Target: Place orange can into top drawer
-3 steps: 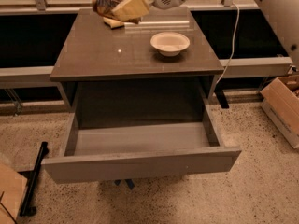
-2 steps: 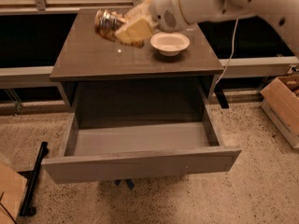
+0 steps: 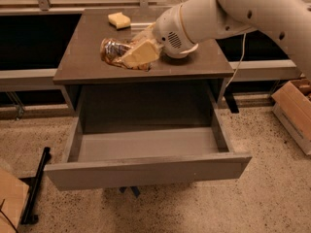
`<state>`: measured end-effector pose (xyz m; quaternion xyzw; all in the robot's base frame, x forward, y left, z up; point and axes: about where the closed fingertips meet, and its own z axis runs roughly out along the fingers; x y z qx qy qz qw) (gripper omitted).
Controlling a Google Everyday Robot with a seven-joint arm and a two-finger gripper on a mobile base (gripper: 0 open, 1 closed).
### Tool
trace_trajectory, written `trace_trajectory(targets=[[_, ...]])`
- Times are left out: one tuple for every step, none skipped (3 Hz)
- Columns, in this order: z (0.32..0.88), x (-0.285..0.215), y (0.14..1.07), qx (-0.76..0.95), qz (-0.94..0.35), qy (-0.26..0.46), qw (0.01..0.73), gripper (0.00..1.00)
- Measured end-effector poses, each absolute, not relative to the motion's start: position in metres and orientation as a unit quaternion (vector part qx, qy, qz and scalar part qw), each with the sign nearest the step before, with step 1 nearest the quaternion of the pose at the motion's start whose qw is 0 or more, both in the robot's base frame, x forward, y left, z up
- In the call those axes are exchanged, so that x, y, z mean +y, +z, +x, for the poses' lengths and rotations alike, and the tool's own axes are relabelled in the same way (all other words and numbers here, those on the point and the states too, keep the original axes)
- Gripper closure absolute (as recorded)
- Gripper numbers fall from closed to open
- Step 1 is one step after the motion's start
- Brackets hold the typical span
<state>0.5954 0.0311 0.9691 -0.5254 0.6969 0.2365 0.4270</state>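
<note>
Plainly one orange can (image 3: 111,50), one yellow sponge (image 3: 119,20) and one top drawer (image 3: 146,171), pulled open; the white arm (image 3: 233,8) slants down from upper right, its pincer (image 3: 130,56) pinching the can near the desk's (image 3: 82,38) front edge; a finger hides the can's right end; the frame cuts off the arm's upper part.

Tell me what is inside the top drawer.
The top drawer shows only bare grey floor; its front panel hides the nearest strip. The tool holds the orange can above the cabinet top, not inside.
</note>
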Motion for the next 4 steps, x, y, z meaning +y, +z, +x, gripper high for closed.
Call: trace_trajectory(targets=[[0.58, 0.021, 0.95, 0.718, -0.514, 0.24, 0.403, 1.0], [0.569, 0.015, 0.906, 0.736, -0.505, 0.244, 0.379, 1.0], [0.564, 0.009, 0.853, 0.75, -0.494, 0.249, 0.362, 1.0], [0.564, -0.003, 0.78, 0.759, -0.479, 0.266, 0.352, 1.0]])
